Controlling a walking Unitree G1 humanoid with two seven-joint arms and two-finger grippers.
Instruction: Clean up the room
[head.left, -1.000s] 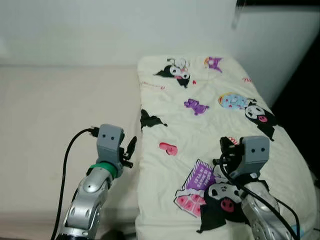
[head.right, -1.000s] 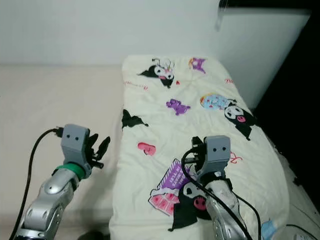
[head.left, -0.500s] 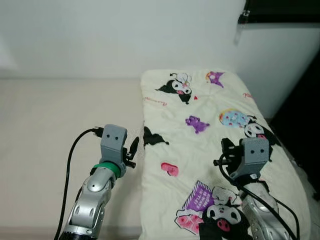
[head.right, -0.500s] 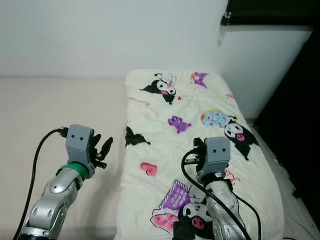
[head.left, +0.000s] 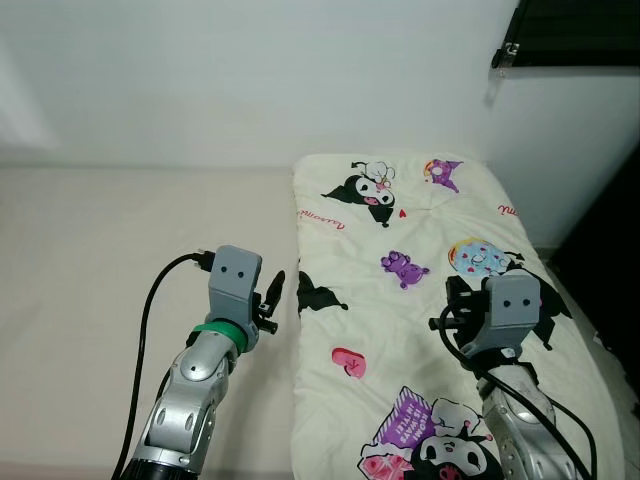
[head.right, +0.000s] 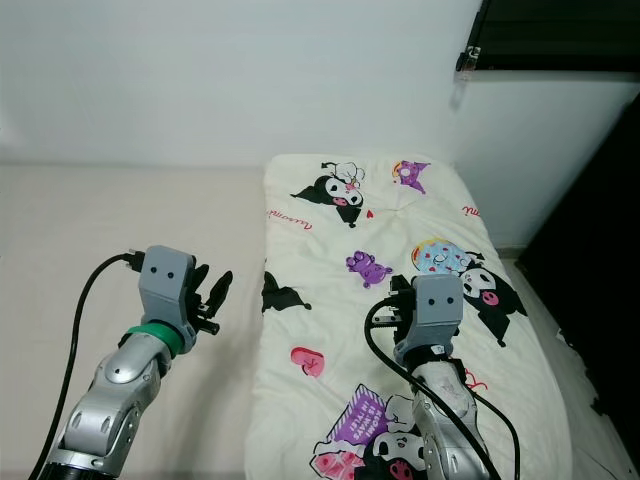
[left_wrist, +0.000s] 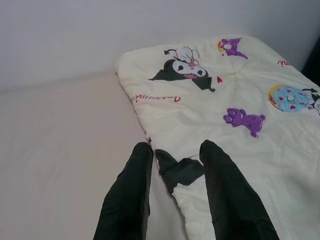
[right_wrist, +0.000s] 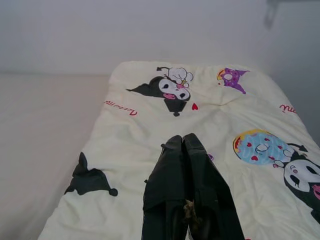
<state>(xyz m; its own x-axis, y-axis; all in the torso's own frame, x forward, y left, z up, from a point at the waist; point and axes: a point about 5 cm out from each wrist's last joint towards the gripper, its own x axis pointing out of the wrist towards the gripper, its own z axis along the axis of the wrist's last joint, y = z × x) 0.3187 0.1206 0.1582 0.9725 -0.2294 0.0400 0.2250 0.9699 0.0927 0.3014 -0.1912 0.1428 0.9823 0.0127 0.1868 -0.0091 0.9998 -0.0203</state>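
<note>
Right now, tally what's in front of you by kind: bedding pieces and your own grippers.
Folded cartoon-print blanket: 1
Beige mattress: 1
Grippers: 2, the left gripper open over the mattress beside the blanket's left edge, the right gripper shut above the blanket
Total: 4

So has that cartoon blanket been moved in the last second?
No. The blanket sits lower in the head views, but the wall and bed edge shifted with it, so the camera tilted; neither hand grips it.
</note>
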